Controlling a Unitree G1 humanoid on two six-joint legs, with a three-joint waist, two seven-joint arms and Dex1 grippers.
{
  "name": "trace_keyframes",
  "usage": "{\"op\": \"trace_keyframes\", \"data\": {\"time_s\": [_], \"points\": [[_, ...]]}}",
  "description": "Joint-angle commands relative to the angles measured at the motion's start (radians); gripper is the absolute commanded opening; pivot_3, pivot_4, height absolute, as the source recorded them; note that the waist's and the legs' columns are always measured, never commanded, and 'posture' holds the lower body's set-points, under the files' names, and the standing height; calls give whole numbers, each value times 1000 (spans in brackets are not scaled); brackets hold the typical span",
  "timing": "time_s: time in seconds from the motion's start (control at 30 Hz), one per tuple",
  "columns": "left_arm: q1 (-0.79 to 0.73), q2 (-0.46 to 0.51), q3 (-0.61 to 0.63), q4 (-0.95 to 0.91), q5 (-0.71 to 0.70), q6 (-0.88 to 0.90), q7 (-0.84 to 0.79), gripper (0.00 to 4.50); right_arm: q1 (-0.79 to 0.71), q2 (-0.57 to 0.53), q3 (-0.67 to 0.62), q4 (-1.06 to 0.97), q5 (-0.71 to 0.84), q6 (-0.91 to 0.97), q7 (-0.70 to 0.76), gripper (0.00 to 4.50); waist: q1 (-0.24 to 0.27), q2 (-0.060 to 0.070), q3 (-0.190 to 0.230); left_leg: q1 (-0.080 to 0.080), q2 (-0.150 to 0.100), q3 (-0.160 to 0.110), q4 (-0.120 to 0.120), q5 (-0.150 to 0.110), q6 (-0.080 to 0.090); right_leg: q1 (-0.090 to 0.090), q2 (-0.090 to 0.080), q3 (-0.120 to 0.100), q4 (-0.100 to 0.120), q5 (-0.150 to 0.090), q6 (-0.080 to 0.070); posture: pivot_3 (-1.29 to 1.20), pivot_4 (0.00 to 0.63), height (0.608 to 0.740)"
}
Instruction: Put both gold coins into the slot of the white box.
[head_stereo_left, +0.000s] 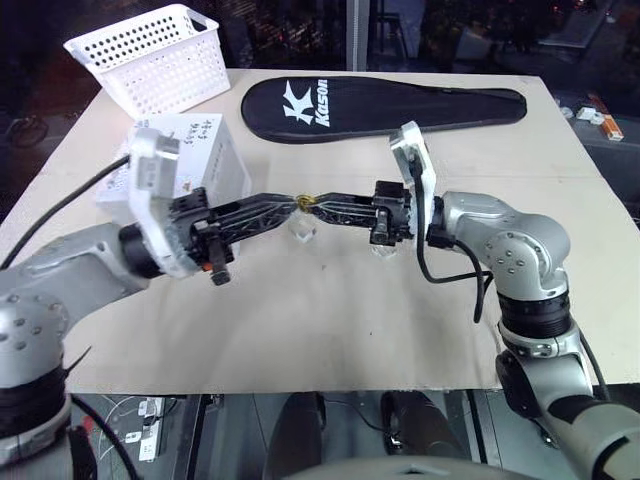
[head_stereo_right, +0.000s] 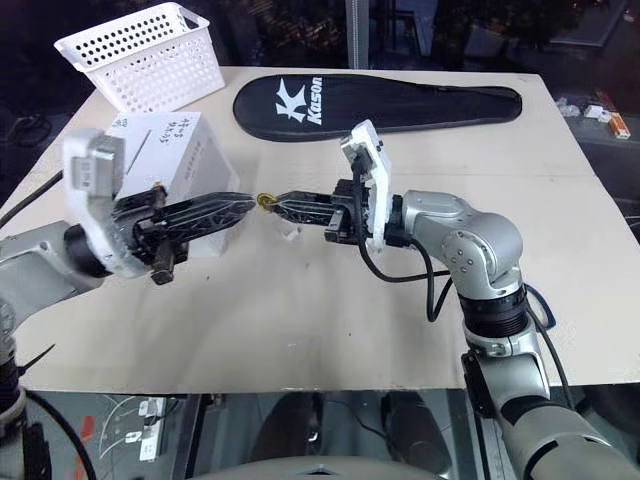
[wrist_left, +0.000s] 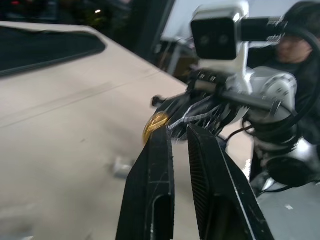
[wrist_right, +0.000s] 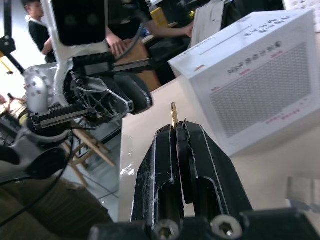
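Above the worktop (head_stereo_left: 330, 310), the right claw (wrist_right: 176, 128) is clenched on a gold coin (head_stereo_right: 266, 202), held edge-up at its tips. The left claw (head_stereo_right: 246, 206) meets it tip to tip, fingers slightly parted beside the coin, grip unclear. The white box (head_stereo_left: 205, 150) stands behind the left arm.

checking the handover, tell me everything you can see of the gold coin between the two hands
The gold coin is a tiny shiny yellow disc that looks like metal. It is held above the table, pinched edge-on at the tips of the shut right hand, most of it sticking out. The left hand meets it tip to tip, fingers narrowly parted beside it; contact is unclear.
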Motion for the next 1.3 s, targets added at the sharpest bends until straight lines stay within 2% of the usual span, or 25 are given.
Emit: {"op": "trace_keyframes", "data": {"time_s": [0.03,0.6,1.03,1.3], "points": [[-20,8,-2,12,-10,-1,-8,507,-15,-11,-28,-57,55,6,-9,0,-1,0,0,0,0,0,0,0,0,0,0,0,0,0,0,0,150,727],[-43,22,-3,50,10,5,-32,507,13,-73,-20,-76,130,2,-18,0,0,0,0,0,0,0,0,0,0,0,0,0,0,0,0,0,150,727],[-8,30,25,47,-113,41,-23,507,4,-76,-23,-61,144,3,-25,0,0,0,0,0,0,0,0,0,0,0,0,0,0,0,0,0,150,727],[5,24,19,34,-101,35,-26,507,-5,-81,-36,-71,197,16,-18,0,0,0,0,0,0,0,0,0,0,0,0,0,0,0,0,0,150,727]]}}
